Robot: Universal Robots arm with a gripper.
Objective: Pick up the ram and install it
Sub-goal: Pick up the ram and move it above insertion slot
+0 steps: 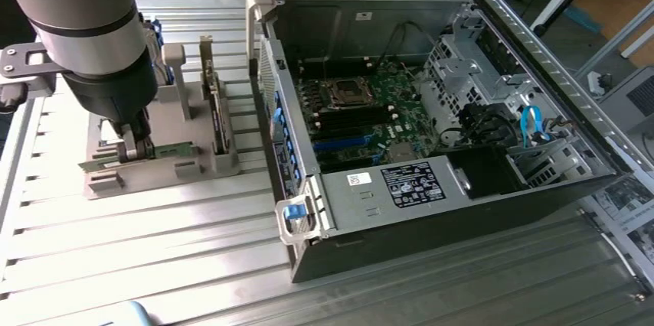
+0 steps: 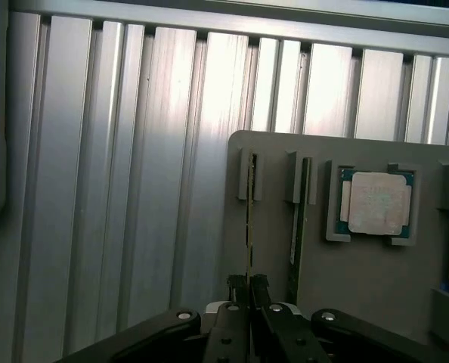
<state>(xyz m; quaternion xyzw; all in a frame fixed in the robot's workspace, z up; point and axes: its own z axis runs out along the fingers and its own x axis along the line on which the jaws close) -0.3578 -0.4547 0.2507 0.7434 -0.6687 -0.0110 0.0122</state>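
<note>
**A:** So, where is the claw (image 1: pixel 133 148)?

**B:** Down on the holder (image 1: pixel 164 177). That grey tray sits on the desk (image 1: pixel 153 249), toward the desk's edge on the exterior view's left. The arm (image 1: pixel 87 27) comes down onto it from above that edge.

**A:** And how do its jaws stand?

**B:** Together, clamped on the ram (image 1: pixel 171 149). In the wrist view the fingers (image 2: pixel 238 291) press the thin green stick from both sides, with no gap showing.

**A:** Where exactly is the ram?

**B:** In the holder, standing on its long edge. It is in the row nearest the holder's edge that borders bare desk. The claw grips it about mid-length. In the wrist view its far end sits inside a slotted post (image 2: pixel 249 175).

**A:** Is it lifted at all?

**B:** I cannot tell.

**A:** What is beside it?

**B:** A second thin board (image 2: pixel 298 227) stands in the next row, parallel and just beside it. Past that, a CPU (image 2: pixel 376 203) lies flat in a square recess. In the exterior view a taller card (image 1: pixel 213 100) stands upright on the holder's side nearest the case (image 1: pixel 430 234).

**A:** And the case?

**B:** It lies open on the desk just beside the holder, reaching toward the edge on the exterior view's right. The motherboard (image 1: pixel 384 112) faces up inside it.
</note>
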